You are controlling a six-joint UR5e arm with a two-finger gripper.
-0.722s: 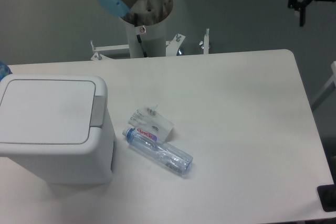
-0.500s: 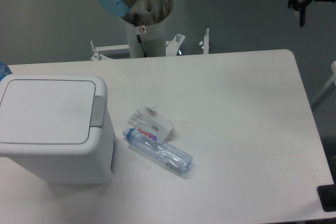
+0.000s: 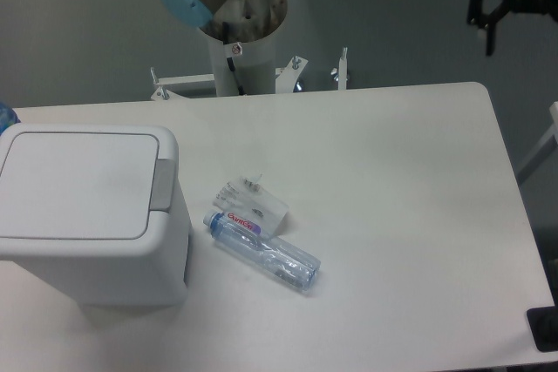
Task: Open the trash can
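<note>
Bottle (image 3: 262, 249) lying beside trash can (image 3: 87, 212), red label unreadable; gripper (image 3: 488, 22) hovering far right, opening indiscernible.

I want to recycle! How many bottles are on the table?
1. The clear plastic bottle lies on its side near the table's middle, right of the trash can, touching a clear plastic package. The closed can might hide more.

Single fixed view – high, angled down from the table's (image 3: 392, 172) near edge toward the far edge, mid-distance, table's left end cut off.
</note>
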